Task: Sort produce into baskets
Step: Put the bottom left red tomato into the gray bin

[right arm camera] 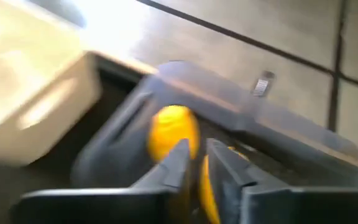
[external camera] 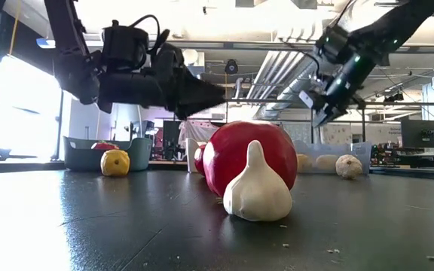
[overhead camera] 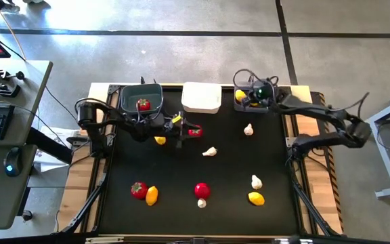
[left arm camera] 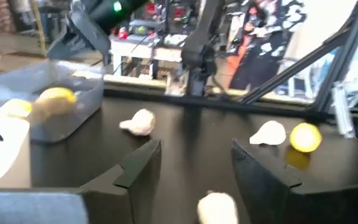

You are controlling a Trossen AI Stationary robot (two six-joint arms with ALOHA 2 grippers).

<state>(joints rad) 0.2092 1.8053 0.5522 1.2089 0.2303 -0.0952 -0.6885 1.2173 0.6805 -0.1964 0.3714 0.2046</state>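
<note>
Produce lies scattered around the two pincers. The left pincer (left arm camera: pixel 194 149) hangs raised over the mat with its fingers (left arm camera: pixel 135 165) spread and nothing between them. A tomato (overhead camera: pixel 195 132) lies on the black mat (overhead camera: pixel 283 224) right at its tip, and a lemon (overhead camera: pixel 160 140) sits just beside it on the near side. Behind this pincer, alongside its arm, stands the left grey basket (overhead camera: pixel 126 95), which holds one tomato (overhead camera: pixel 143 104). The white basket (overhead camera: pixel 202 97) stands just beyond the tip. Ahead of the spread fingers lie a garlic bulb (left arm camera: pixel 216 208) close by, another garlic bulb (left arm camera: pixel 140 121) farther on, and a third garlic bulb (left arm camera: pixel 269 132) next to a lemon (left arm camera: pixel 304 137) well off.

The right pincer (right arm camera: pixel 196 149) hovers over the right grey basket (right arm camera: pixel 278 124) at the far edge of the mat. Its fingers are pressed nearly together and pinch nothing. A lemon (right arm camera: pixel 169 124) lies in the basket directly beneath them, with more yellow showing past the fingertips.

Well apart from both pincers, along the near edge of the mat, rest a tomato (overhead camera: pixel 138 190) touching a lemon (overhead camera: pixel 152 195), and a second tomato (overhead camera: pixel 202 190) with a small garlic bulb (overhead camera: pixel 201 202) against it
</note>
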